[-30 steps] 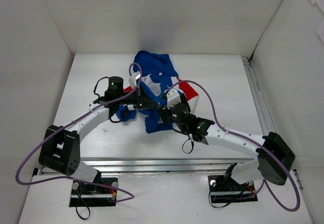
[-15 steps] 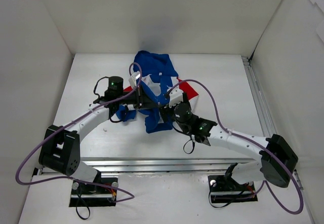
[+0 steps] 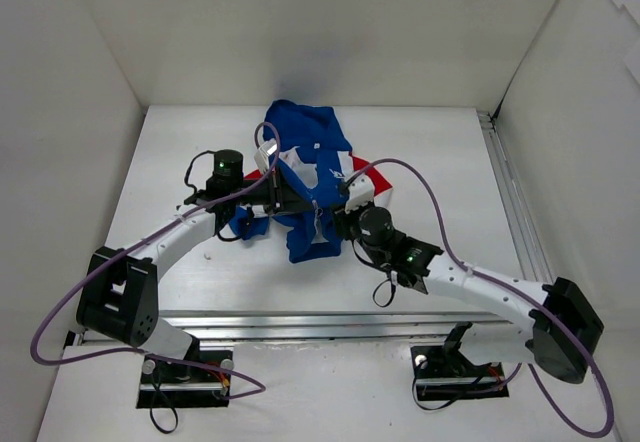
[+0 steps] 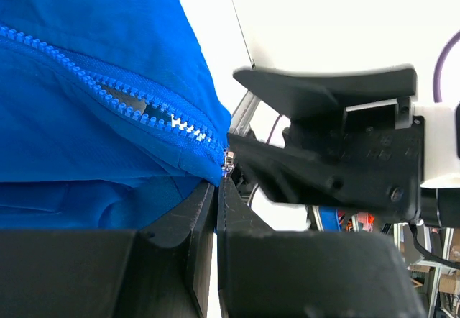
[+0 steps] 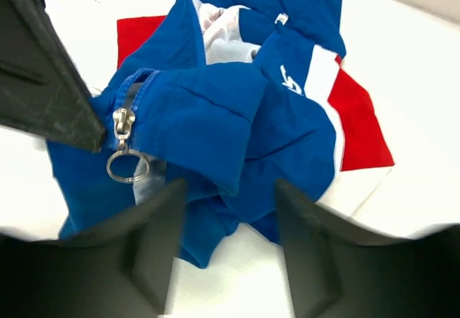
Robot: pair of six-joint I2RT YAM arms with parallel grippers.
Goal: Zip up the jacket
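Observation:
The jacket (image 3: 305, 132) lies crumpled at the table's middle, royal blue with red and white panels. My left gripper (image 3: 303, 204) is shut on the jacket's blue fabric right beside the zipper's lower end; in the left wrist view (image 4: 218, 185) the jaws are pressed together on it, with the zipper teeth (image 4: 144, 106) partly parted above. My right gripper (image 5: 230, 217) is open and empty, just short of the jacket (image 5: 215, 109). The silver slider with its ring pull (image 5: 126, 161) hangs to the left of its gap, next to the left gripper's fingertip (image 5: 57, 102).
White walls enclose the table on three sides. An aluminium rail (image 3: 510, 202) runs along the right edge. The right gripper's black body (image 4: 338, 152) sits close in front of the left gripper. A red panel (image 5: 359, 124) spreads on the table to the right.
My right arm has drawn back to the right and toward the near edge, while its gripper has risen a little and stays close to the jacket. The left arm and its hold on the fabric have not moved.

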